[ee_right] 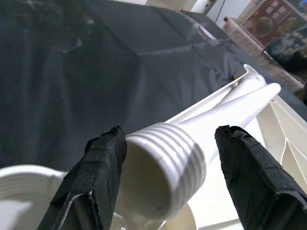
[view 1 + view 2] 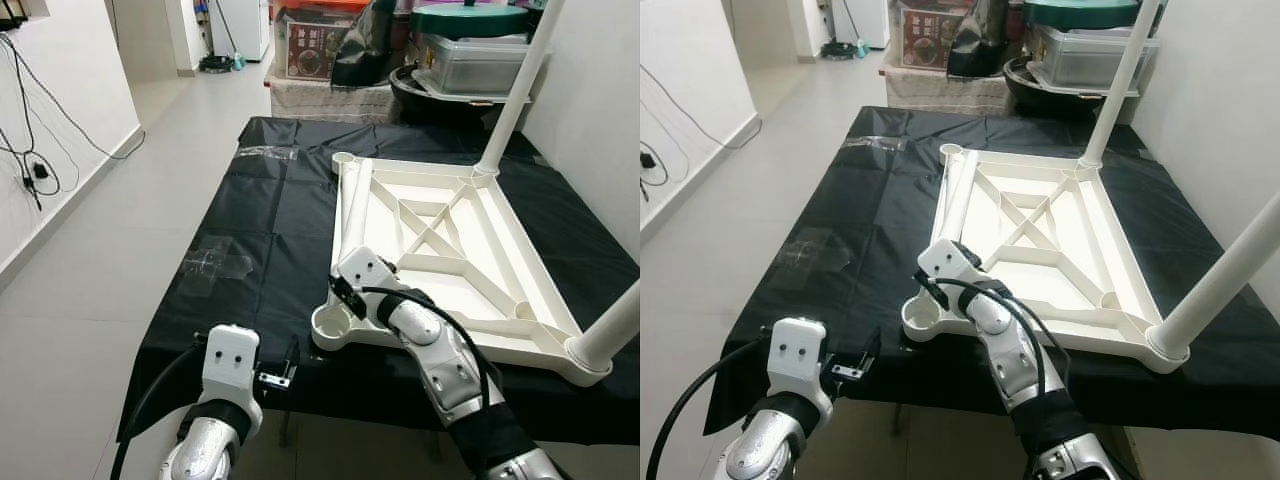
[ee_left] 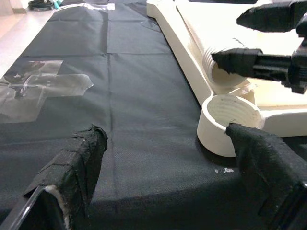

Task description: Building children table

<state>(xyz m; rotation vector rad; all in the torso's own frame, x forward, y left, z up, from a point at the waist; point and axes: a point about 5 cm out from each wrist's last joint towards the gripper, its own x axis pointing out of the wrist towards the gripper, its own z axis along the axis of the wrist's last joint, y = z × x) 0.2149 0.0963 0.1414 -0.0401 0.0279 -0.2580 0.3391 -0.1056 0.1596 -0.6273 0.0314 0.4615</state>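
A white children's table top (image 2: 452,283) lies upside down on a black sheet (image 2: 270,215). Two white legs stand screwed in, one at the far right corner (image 2: 515,95) and one at the near right corner (image 2: 612,330). A loose leg (image 2: 355,205) lies along the left rail, its threaded end (image 1: 165,160) just above the empty near left socket (image 2: 330,322). My right gripper (image 1: 172,132) is open, with a finger on each side of that threaded end. My left gripper (image 3: 168,132) is open over the sheet's near edge, just short of the socket (image 3: 230,115).
The far left corner socket (image 2: 343,158) is also empty. Clear tape patches (image 2: 215,262) stick to the sheet. Boxes (image 2: 320,45) and a grey bin (image 2: 470,62) are stacked behind the table. Cables (image 2: 30,170) hang on the left wall beside open floor (image 2: 120,240).
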